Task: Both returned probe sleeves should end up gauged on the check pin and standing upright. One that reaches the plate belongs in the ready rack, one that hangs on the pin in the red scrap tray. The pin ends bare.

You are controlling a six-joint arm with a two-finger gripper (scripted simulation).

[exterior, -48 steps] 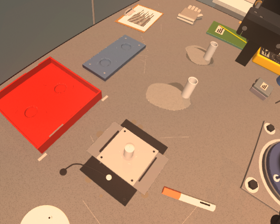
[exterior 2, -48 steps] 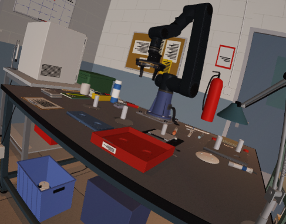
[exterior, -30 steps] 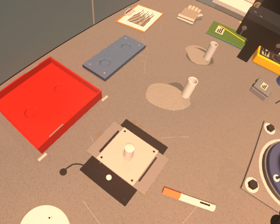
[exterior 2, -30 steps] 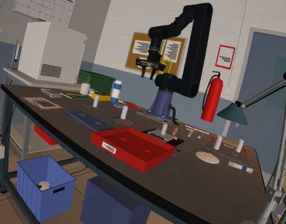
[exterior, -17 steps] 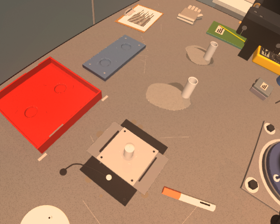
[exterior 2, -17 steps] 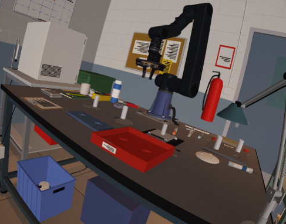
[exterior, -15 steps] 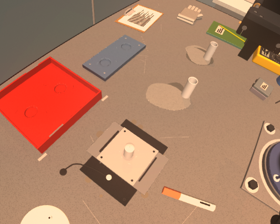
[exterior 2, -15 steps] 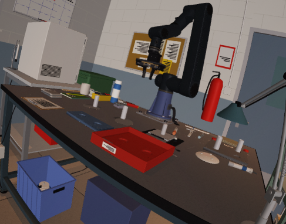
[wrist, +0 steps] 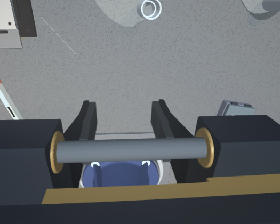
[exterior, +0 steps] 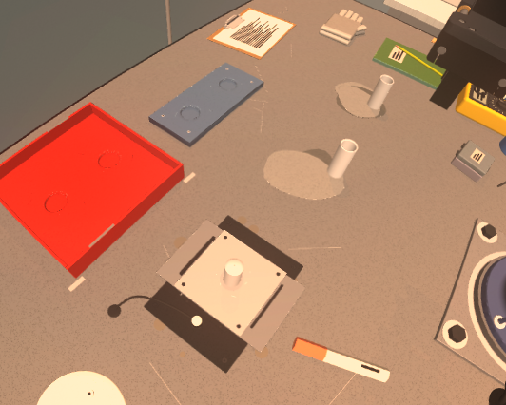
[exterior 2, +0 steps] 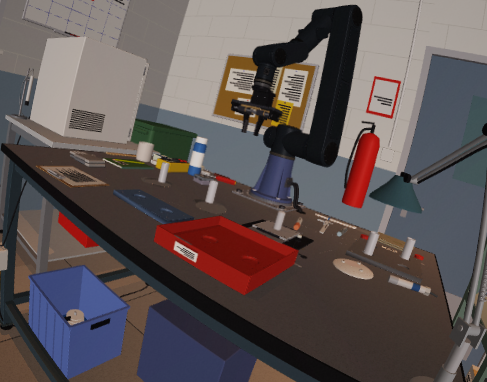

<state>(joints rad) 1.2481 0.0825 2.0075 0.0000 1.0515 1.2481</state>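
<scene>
The far probe sleeve (exterior: 380,91) (exterior 2: 162,172) is cut off at the wrist camera's top right edge (wrist: 275,4); it stands upright on a pale patch. The near sleeve (exterior: 342,158) (exterior 2: 211,191) (wrist: 149,8) stands upright on a larger patch. High above the table near the arm's base, my gripper (exterior 2: 251,124) (wrist: 123,117) is open and empty, well clear of the two sleeves. The check pin (exterior: 232,273) (exterior 2: 279,220) stands bare on its plate. The red scrap tray (exterior: 80,184) (exterior 2: 225,250) and the blue ready rack (exterior: 207,102) (exterior 2: 152,205) hold nothing.
Behind the sleeves lie a clipboard (exterior: 251,32), a green book (exterior: 408,62) and a yellow meter (exterior: 489,107). A small grey box (exterior: 472,160) (wrist: 237,108) sits right of the near sleeve. A marker (exterior: 340,359) lies by the pin plate, and the arm's base (exterior: 494,299) fills the right edge.
</scene>
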